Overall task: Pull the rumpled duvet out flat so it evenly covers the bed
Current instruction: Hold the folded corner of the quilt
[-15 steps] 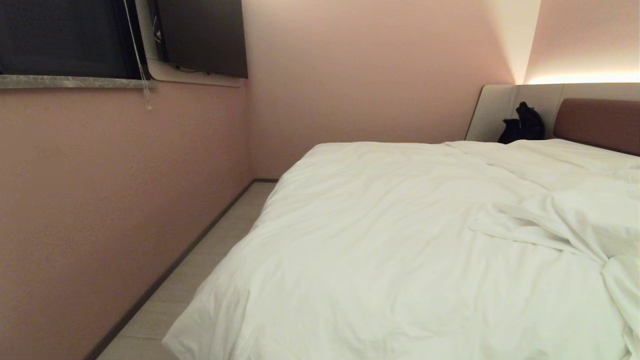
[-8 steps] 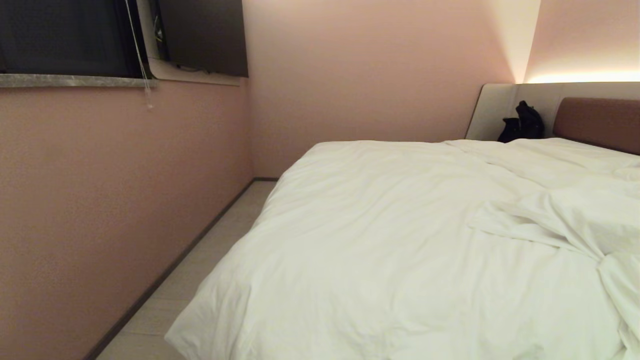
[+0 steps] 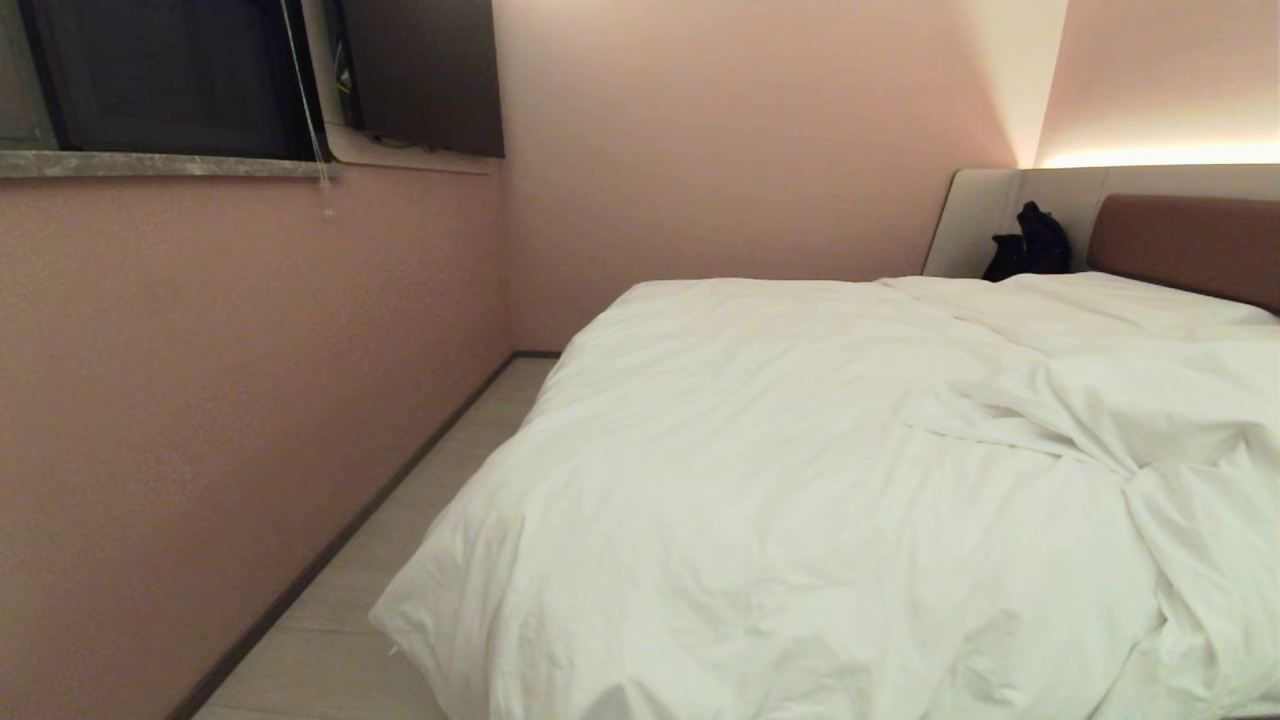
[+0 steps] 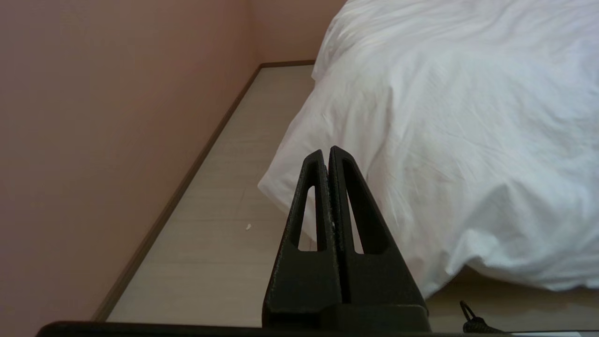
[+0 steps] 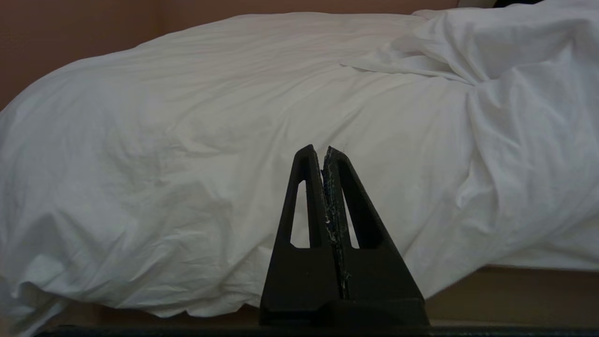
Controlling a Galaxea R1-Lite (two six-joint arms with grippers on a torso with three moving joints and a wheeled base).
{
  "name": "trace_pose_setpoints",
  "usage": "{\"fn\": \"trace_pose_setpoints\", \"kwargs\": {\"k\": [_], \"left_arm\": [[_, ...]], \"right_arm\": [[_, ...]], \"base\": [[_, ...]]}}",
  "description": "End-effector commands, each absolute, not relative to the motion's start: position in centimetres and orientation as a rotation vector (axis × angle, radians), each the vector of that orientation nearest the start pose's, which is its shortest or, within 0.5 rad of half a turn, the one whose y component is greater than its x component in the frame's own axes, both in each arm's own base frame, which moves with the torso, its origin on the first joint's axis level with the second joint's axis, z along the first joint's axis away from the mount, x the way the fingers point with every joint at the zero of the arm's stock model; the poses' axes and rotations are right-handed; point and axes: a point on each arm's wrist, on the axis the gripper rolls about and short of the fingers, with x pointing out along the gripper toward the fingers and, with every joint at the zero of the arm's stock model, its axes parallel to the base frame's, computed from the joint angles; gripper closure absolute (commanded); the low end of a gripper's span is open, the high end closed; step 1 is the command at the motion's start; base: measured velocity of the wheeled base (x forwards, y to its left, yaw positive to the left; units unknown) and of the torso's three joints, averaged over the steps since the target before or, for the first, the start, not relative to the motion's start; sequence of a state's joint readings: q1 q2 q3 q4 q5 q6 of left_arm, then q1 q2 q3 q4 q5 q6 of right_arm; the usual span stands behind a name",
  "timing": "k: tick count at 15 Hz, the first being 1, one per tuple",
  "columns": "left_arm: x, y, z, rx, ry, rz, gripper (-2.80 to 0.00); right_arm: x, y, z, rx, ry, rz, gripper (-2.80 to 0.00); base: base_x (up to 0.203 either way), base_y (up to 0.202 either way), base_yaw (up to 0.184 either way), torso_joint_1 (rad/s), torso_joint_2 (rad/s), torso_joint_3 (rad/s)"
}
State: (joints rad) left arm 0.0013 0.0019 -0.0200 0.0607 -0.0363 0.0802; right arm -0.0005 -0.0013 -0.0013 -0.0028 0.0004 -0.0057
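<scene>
The white duvet [image 3: 800,470] lies rumpled over the bed [image 3: 1180,240], bunched into folds toward the right [image 3: 1150,440] and hanging over the near and left sides. Neither arm shows in the head view. In the left wrist view my left gripper [image 4: 326,150] is shut and empty, in front of the duvet's hanging corner [image 4: 299,178] and apart from it. In the right wrist view my right gripper [image 5: 323,149] is shut and empty too, facing the duvet [image 5: 234,140] where it drapes over the near long side.
A pink wall [image 3: 200,400] runs close along the bed's left side, with a narrow strip of pale floor [image 3: 400,530] between. A dark window [image 3: 160,80] and a screen [image 3: 420,70] are high on the left. A black bag [image 3: 1030,245] sits by the headboard.
The whole head view has shifted: the camera has moved slightly back, so the bed looks slightly smaller in the picture. Nothing on the bed has moved.
</scene>
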Motion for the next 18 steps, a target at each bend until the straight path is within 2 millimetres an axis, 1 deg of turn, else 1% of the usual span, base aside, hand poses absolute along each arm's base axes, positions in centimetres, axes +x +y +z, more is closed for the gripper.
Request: {"fn": "trace_pose_setpoints", "kwargs": {"k": [1,2,9,11,18], "left_arm": [[-2.42,-0.09,7.43,0.08,0.043,-0.037,0.0],[-2.43,-0.09,7.47,0.081,0.042,-0.037,0.0],[-2.43,-0.08,7.47,0.082,0.042,-0.036,0.0],[-2.42,-0.08,7.43,0.08,0.043,-0.036,0.0],[-2.42,-0.08,7.45,0.08,0.042,-0.035,0.0]], "right_arm": [[-2.29,0.0,7.62,-0.006,-0.005,0.0,0.0],[-2.29,0.0,7.62,-0.006,-0.004,0.0,0.0],[-2.29,0.0,7.62,-0.006,-0.005,0.002,0.0],[-2.28,0.0,7.58,-0.006,-0.003,0.0,0.0],[-2.29,0.0,7.62,-0.006,-0.005,0.001,0.0]], "base": [[-0.172,0.0,-0.004,0.007,0.0,0.002],[-0.095,0.0,0.006,-0.002,0.0,0.007],[0.0,0.0,0.0,0.0,0.0,0.0],[0.003,-0.131,0.004,0.003,0.0,0.001],[0.0,-0.192,0.0,0.0,0.0,0.004]]}}
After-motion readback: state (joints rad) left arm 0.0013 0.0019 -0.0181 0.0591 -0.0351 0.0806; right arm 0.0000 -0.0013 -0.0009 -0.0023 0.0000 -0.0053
